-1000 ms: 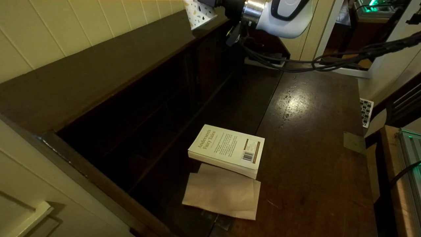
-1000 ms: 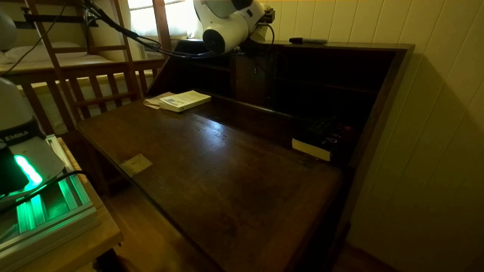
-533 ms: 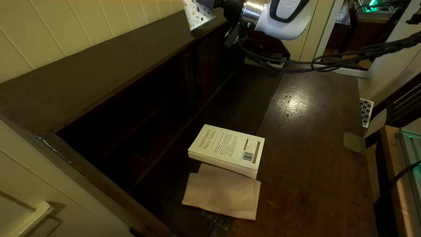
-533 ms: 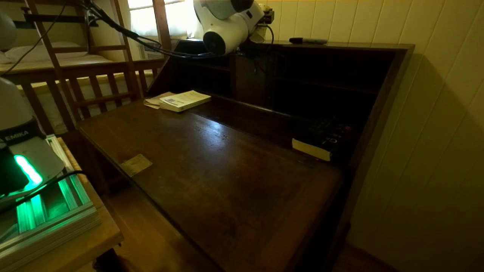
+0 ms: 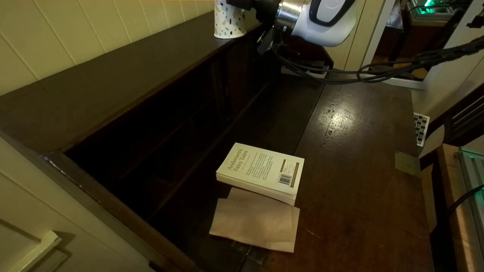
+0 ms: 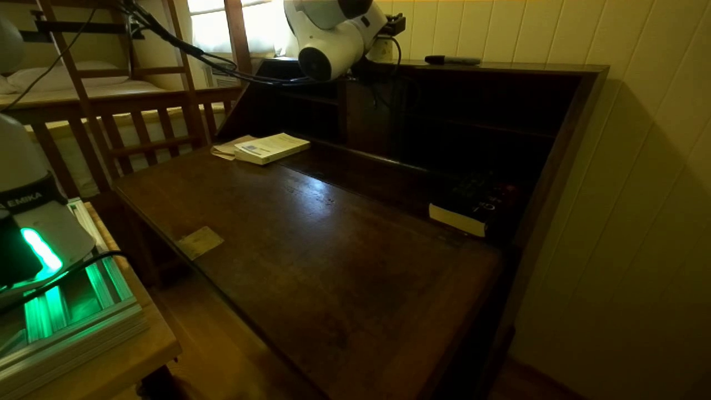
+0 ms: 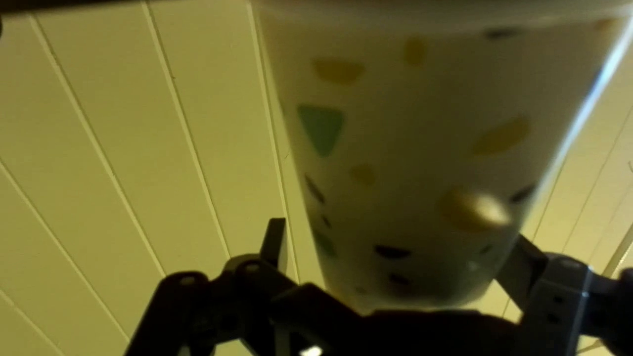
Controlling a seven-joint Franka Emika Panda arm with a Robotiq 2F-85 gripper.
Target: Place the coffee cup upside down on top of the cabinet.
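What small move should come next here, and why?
Probably ease the end effector back from the cup without nudging it: the cup appears to stand rim down on the cabinet, and the wrist view shows a gap between one finger and the cup, suggesting an open grip.

The cup looks like smooth paper, the cabinet smooth wood.

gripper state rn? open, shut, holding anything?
Gripper: open around the coffee cup, not clamped on it; the wrist view shows a gap on one side.
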